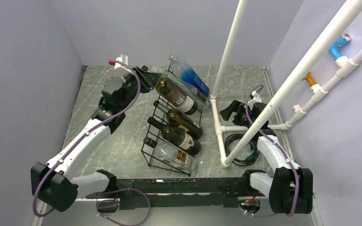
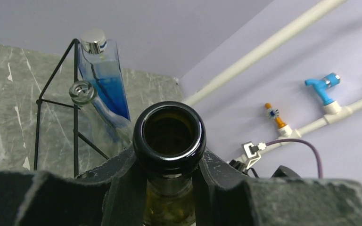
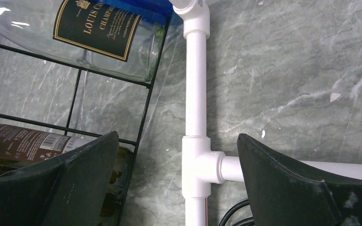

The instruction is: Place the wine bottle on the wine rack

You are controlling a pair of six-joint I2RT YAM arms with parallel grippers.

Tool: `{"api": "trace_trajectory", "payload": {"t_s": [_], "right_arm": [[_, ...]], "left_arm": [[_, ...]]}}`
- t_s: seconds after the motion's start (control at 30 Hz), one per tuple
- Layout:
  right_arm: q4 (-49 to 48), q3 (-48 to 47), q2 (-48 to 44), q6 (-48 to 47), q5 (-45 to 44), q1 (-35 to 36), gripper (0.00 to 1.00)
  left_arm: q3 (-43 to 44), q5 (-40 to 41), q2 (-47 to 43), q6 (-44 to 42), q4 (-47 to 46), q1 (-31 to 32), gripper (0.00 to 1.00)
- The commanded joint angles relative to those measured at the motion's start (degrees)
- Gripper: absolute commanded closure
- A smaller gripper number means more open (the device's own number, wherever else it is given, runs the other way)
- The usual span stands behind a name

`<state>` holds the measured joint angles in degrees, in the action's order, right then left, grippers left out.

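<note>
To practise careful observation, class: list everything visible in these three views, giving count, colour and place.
wine rack: one, black wire, mid-table
wine bottle: one, dark, at the rack's far half
other dark bottles: two, lying mid-rack
clear bottles: two, one at each end
blue bottle: one, far end
pipe frame: one, white, right of the rack
tap: one, blue, right wall
fitting: one, orange, right wall
cable: one, black, by the frame
table: one, grey marble
left gripper: shut on the wine bottle's neck
right gripper: open, above the frame
</note>
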<state>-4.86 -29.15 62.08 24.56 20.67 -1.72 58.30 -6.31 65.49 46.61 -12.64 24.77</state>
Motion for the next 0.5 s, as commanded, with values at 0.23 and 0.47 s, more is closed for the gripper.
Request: {"api": "trace_trajectory", "payload": {"t_s": [0.23,0.47], "right_arm": [[-2.3,0.1,-1.5,-0.1,0.9,0.1,0.00],[-2.3,0.1,-1.5,-0.1,1.0,0.1,0.00]], "left_arm": [[6.1,13.4,5.4,-11.7,-6.9,10.5,1.00],[7.1,19.2,9.0,-16.2,-6.9,14.9,1.00]]}}
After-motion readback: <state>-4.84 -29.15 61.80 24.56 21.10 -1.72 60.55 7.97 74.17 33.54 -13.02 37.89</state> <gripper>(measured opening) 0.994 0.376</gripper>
